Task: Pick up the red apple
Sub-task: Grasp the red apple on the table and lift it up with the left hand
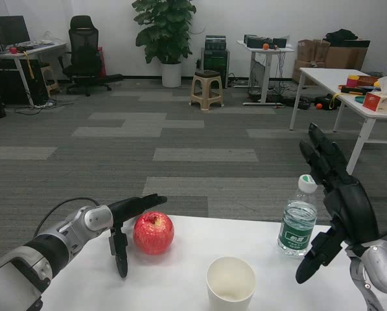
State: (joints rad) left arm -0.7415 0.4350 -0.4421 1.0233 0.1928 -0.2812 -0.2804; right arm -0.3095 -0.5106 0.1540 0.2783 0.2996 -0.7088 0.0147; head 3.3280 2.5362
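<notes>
Left robot hand [125,223] open, fingers spread, cupping left side of round glossy red apple [153,232], not yet gripping. Apple on white tabletop [180,285], just right of that hand. Right robot hand [339,207] open, raised, well apart beyond clear plastic water bottle [298,217].

Glossy smooth-skinned red apple [153,232] on a smooth matt white table [180,285]; matt white paper cup [231,285]; clear shiny plastic water bottle [297,220]; matt black plastic-looking left hand [129,223] on a satin silver metal forearm [63,241]
</notes>
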